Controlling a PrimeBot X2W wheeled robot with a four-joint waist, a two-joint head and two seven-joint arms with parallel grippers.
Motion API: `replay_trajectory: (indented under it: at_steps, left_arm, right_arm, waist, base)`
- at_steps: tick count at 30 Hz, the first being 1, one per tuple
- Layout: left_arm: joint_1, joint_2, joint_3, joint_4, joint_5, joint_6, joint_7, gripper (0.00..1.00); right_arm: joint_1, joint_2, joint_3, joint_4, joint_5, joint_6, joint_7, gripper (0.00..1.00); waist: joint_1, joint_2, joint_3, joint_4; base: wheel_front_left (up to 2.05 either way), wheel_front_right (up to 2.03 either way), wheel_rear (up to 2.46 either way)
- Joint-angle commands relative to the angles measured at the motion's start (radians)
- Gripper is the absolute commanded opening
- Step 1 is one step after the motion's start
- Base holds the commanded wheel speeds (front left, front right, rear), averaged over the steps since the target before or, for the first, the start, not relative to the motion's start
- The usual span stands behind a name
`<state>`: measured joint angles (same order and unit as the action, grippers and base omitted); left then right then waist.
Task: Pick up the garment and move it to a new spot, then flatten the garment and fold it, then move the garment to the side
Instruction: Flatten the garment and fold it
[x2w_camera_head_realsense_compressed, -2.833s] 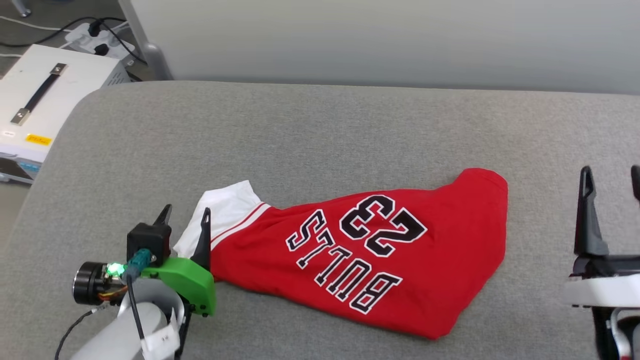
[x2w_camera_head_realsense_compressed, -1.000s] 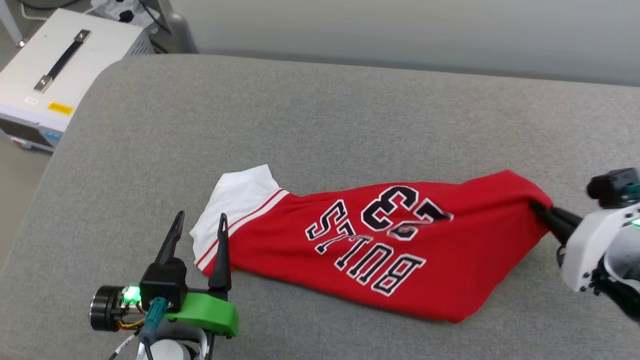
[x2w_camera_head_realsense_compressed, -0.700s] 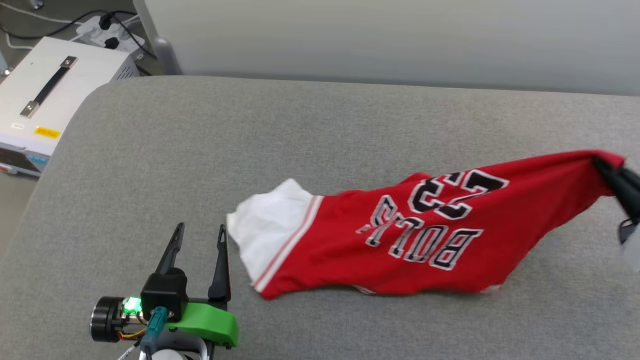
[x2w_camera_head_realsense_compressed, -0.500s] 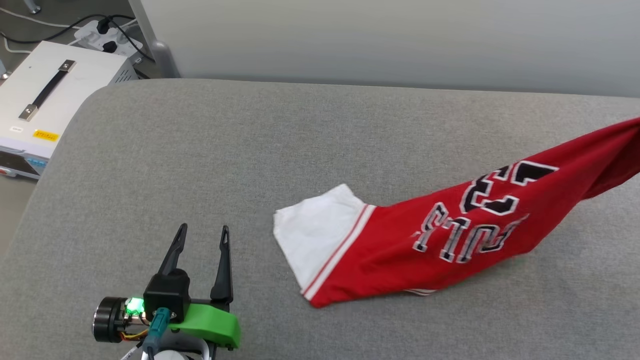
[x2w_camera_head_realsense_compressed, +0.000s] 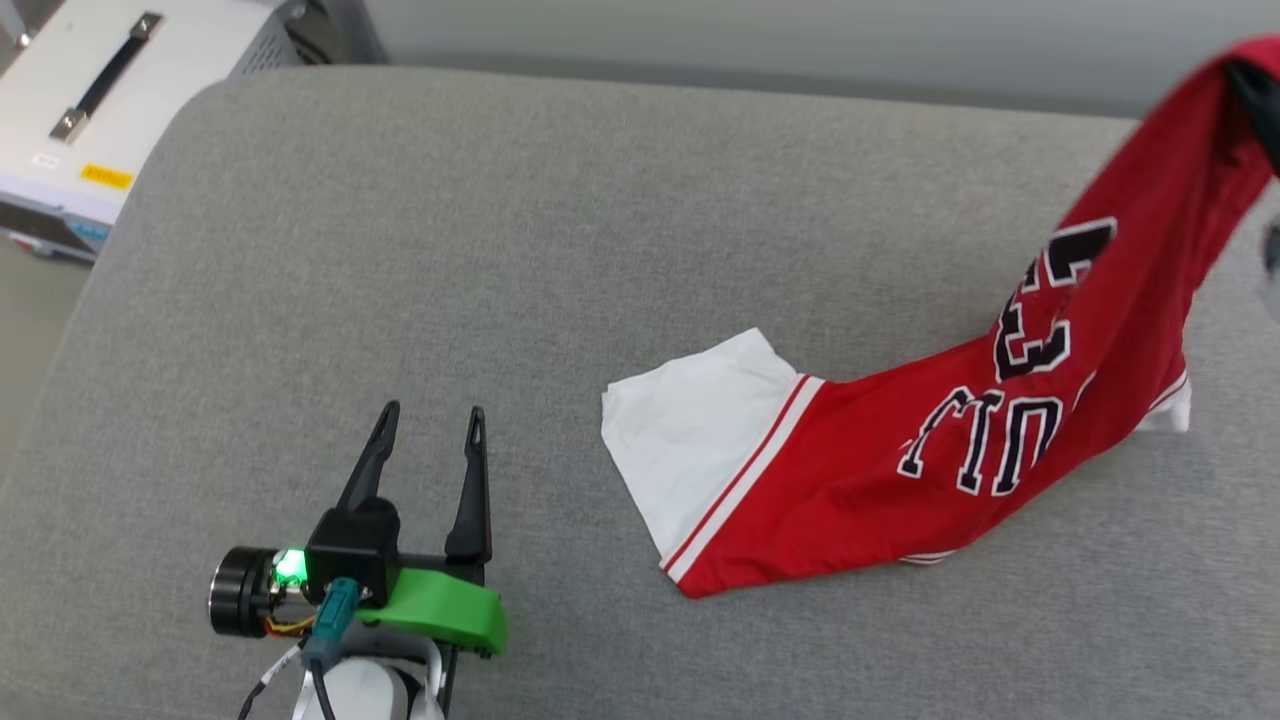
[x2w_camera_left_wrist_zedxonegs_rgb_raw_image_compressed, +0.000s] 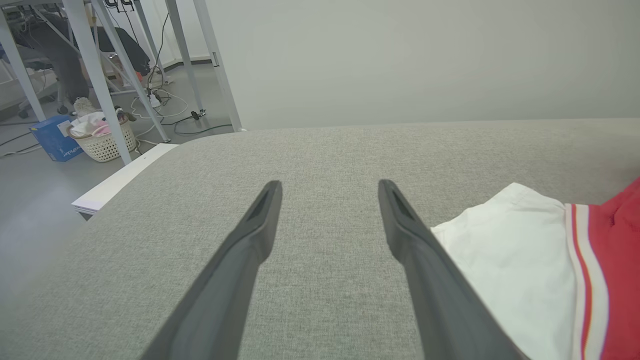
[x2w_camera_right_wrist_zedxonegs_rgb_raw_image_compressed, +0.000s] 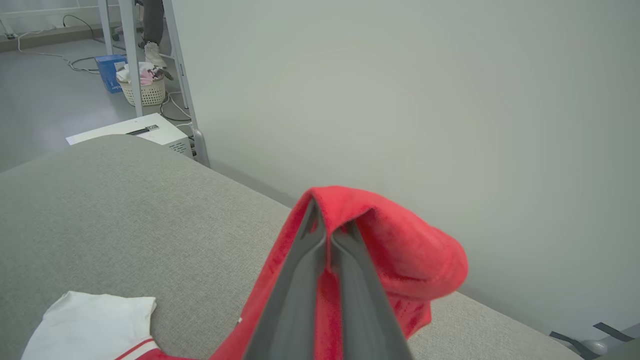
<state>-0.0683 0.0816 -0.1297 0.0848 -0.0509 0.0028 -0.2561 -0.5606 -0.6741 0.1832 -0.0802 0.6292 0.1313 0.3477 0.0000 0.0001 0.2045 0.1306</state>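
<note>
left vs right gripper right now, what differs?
Jaws: the left gripper with two long dark fingers is open; the right gripper is shut.
Load: left holds nothing; right pinches one end of the red jersey T-shirt with white sleeves.
Height: left sits low over the grey fabric surface; right is raised, lifting the shirt's end off it.
Shared: same dark two-finger build.

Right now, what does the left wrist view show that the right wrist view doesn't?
Left wrist view: the left gripper, open, with nothing between its fingers, over the bare grey cushion.
Right wrist view: the right gripper, shut on a raised red fold of the jersey.
Both: the jersey's white sleeve lying flat on the cushion, plus the wicker basket and blue box on the floor beyond.
</note>
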Motion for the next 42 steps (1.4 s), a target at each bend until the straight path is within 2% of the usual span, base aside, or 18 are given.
replay_trajectory:
  at_steps: [1, 8, 14, 21, 24, 26, 27, 28, 29, 33, 37, 40, 42]
  left_arm:
    - [-0.030, -0.009, -0.003, -0.005, 0.006, -0.006, -0.006, 1.00]
    - [-0.095, -0.022, -0.021, -0.012, -0.002, -0.007, -0.006, 1.00]
    - [-0.133, -0.029, -0.043, -0.011, -0.019, 0.003, -0.006, 1.00]
    - [-0.148, -0.031, -0.058, -0.005, -0.036, 0.016, -0.006, 1.00]
    - [-0.146, -0.031, -0.057, -0.003, -0.041, 0.023, -0.006, 1.00]
    - [-0.143, -0.031, -0.055, 0.002, -0.041, 0.025, -0.006, 1.00]
    - [-0.141, -0.031, -0.054, 0.003, -0.040, 0.025, -0.006, 1.00]
    - [-0.139, -0.031, -0.052, 0.006, -0.038, 0.025, -0.006, 1.00]
    - [-0.136, -0.031, -0.050, 0.008, -0.035, 0.024, -0.006, 1.00]
    - [-0.119, -0.031, -0.032, 0.010, -0.021, 0.019, -0.006, 1.00]
    - [-0.093, -0.020, -0.009, 0.009, -0.005, 0.008, -0.006, 1.00]
    - [-0.085, -0.007, 0.001, 0.007, 0.003, -0.004, -0.006, 1.00]
    - [-0.088, 0.004, 0.008, 0.003, 0.009, -0.012, -0.006, 1.00]
  right_arm:
    - [-0.075, 0.023, 0.053, 0.039, -0.004, -0.001, 0.002, 0.00]
    - [-0.396, 0.139, 0.376, 0.363, -0.032, -0.001, -0.028, 0.00]
    - [-0.497, 0.215, 0.636, 0.612, 0.027, -0.001, -0.036, 0.00]
    - [-0.484, 0.259, 0.829, 0.808, 0.154, -0.001, 0.041, 0.00]
    - [-0.493, 0.258, 0.864, 0.843, 0.196, -0.001, 0.022, 0.00]
    - [-0.506, 0.251, 0.879, 0.846, 0.210, -0.001, -0.031, 0.00]
    - [-0.510, 0.248, 0.878, 0.847, 0.219, -0.001, -0.062, 0.17]
    - [-0.514, 0.244, 0.877, 0.845, 0.227, -0.001, -0.106, 0.78]
    - [-0.516, 0.239, 0.879, 0.841, 0.229, -0.001, -0.145, 1.00]
    - [-0.501, 0.204, 0.877, 0.818, 0.222, -0.001, -0.336, 1.00]
    - [-0.455, 0.172, 0.831, 0.799, 0.190, -0.001, -0.548, 1.00]
    - [-0.406, 0.159, 0.762, 0.769, 0.147, -0.001, -0.601, 1.00]
    - [-0.360, 0.152, 0.680, 0.718, 0.103, -0.001, -0.608, 1.00]
  waist:
    - [0.0000, -0.0001, 0.068, 0.039]
    - [0.0000, -0.0001, 0.166, 0.080]
    - [0.0000, -0.0001, 0.223, 0.110]
    - [0.0000, -0.0001, 0.243, 0.123]
    - [0.0000, -0.0001, 0.238, 0.117]
    - [0.0000, -0.0001, 0.227, 0.111]
    - [0.0000, -0.0001, 0.222, 0.108]
    - [0.0000, -0.0001, 0.209, 0.103]
    - [0.0000, -0.0001, 0.200, 0.099]
    - [0.0000, -0.0001, 0.146, 0.079]
    - [0.0000, -0.0001, 0.086, 0.050]
    - [0.0000, -0.0001, 0.057, 0.031]
    - [0.0000, -0.0001, 0.040, 0.017]
  base:
    - [0.00, 0.00, 0.00]
    - [0.00, 0.00, 0.00]
    - [0.00, 0.00, 0.00]
    - [0.00, 0.00, 0.00]
    - [0.00, 0.00, 0.00]
    - [0.00, 0.00, 0.00]
    - [0.00, 0.00, 0.00]
    - [0.00, 0.00, 0.00]
    - [0.00, 0.00, 0.00]
    - [0.00, 0.00, 0.00]
    - [0.00, 0.00, 0.00]
    - [0.00, 0.00, 0.00]
    - [0.00, 0.00, 0.00]
